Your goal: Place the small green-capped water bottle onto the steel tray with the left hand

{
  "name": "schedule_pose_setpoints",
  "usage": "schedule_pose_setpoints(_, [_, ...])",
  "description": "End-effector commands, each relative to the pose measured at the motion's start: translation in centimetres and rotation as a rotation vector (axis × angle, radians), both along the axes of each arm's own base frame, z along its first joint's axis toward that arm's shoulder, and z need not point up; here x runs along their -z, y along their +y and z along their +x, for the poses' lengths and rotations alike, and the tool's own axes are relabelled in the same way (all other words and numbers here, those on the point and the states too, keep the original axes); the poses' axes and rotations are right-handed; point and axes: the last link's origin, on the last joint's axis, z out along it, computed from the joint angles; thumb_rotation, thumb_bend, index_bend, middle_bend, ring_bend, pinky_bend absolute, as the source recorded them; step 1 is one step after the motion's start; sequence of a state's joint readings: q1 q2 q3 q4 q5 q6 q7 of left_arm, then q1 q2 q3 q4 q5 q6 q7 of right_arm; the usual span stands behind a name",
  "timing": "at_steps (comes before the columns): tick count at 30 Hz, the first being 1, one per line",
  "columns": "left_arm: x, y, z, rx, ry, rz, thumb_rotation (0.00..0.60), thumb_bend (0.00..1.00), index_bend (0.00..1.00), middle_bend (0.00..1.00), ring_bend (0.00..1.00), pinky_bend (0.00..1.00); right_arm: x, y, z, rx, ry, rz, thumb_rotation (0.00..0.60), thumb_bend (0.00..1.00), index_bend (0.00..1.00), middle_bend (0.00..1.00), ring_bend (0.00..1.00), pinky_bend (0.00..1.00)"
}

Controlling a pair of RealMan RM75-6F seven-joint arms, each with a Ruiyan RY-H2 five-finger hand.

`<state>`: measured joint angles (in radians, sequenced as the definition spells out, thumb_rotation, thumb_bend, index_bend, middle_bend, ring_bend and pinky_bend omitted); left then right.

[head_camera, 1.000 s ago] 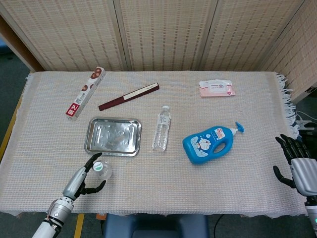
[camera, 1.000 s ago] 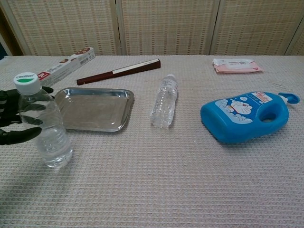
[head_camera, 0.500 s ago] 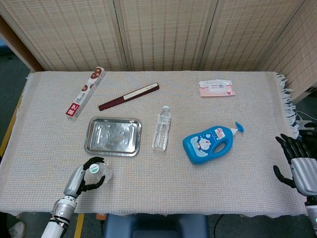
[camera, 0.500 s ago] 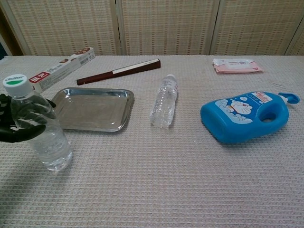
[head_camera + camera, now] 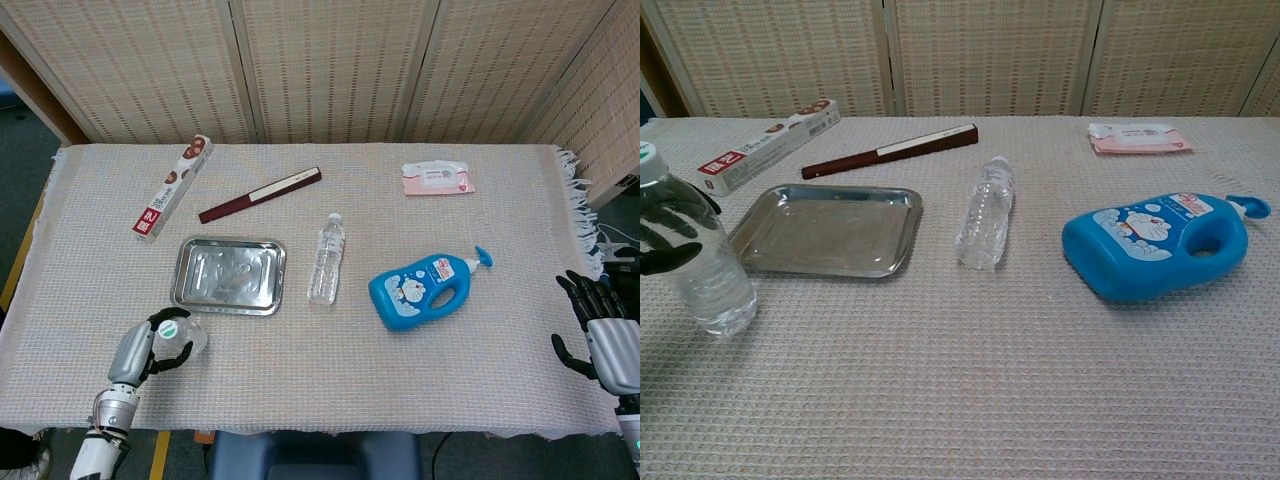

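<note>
Best to lift the green-capped bottle [image 5: 695,255] straight up first, only enough to clear the raised rim of the steel tray [image 5: 190,282], then carry it away from the robot and a little toward the right, and set it down upright on the flat middle, not on the sloped edge where it could tip. Important also to keep the grip firm on the upper body, since the clear plastic looks smooth and may slip or turn. At this moment standing upright on the woven cloth [image 5: 420,390], near the front left edge of the table, just in front of the tray's near left corner and not yet on it. Wrapped by the dark fingers [image 5: 668,245] of the left hand [image 5: 150,345] around the part below the cap, seemingly a real grasp, with the base apparently touching the cloth. Right hand [image 5: 600,335] far away at the right edge, fingers spread and holding nothing. Second clear bottle [image 5: 325,260] lying on its side to the right of the tray, better not disturbed.
</note>
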<state>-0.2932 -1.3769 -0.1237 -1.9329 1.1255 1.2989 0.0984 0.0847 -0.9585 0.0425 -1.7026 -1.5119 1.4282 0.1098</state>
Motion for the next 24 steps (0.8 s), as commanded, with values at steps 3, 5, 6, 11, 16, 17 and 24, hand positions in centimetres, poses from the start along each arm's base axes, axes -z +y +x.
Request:
schedule_pose_setpoints(3, [-4.7, 4.0, -2.4, 0.119, 0.537, 0.203, 0.6, 0.4, 0.41, 0.49, 0.4, 0.38, 0.0, 0.0, 0.1, -0.002, -0.001, 0.002, 0.6, 0.18, 0.0, 0.0, 0.0, 0.07])
schedule_pose_setpoints(5, [-5.6, 5.0, -3.4, 0.141, 0.667, 0.228, 0.6, 0.4, 0.41, 0.49, 0.4, 0.38, 0.0, 0.1, 0.0, 0.0, 0.001, 0.002, 0.6, 0.18, 0.0, 0.0, 0.0, 0.07])
schedule_pose_setpoints(6, [-6.1, 5.4, -3.8, 0.152, 0.734, 0.247, 0.6, 0.4, 0.42, 0.5, 0.41, 0.38, 0.1, 0.1, 0.0, 0.0, 0.0, 0.003, 0.6, 0.18, 0.0, 0.0, 0.0, 0.07])
schedule_pose_setpoints(11, [-7.1, 6.7, -5.1, 0.213, 0.961, 0.36, 0.6, 0.4, 0.47, 0.56, 0.46, 0.42, 0.1, 0.0, 0.0, 0.003, 0.004, 0.004, 0.6, 0.18, 0.0, 0.0, 0.0, 0.07])
schedule_pose_setpoints(16, [-6.4, 6.4, -4.4, 0.164, 0.673, 0.296, 0.6, 0.4, 0.47, 0.56, 0.46, 0.42, 0.2, 0.0, 0.0, 0.009, 0.008, 0.011, 0.6, 0.18, 0.0, 0.0, 0.0, 0.07])
schedule_pose_setpoints(17, [-6.4, 6.3, -4.0, 0.143, 0.553, 0.273, 0.6, 0.4, 0.47, 0.56, 0.46, 0.42, 0.2, 0.0, 0.0, 0.01, 0.008, 0.011, 0.6, 0.18, 0.0, 0.0, 0.0, 0.07])
schedule_pose_setpoints(24, [-6.6, 5.8, -0.7, 0.063, -0.154, 0.15, 0.6, 0.4, 0.47, 0.56, 0.47, 0.43, 0.1, 0.0, -0.1, 0.011, 0.004, 0.013, 0.6, 0.18, 0.0, 0.0, 0.0, 0.07])
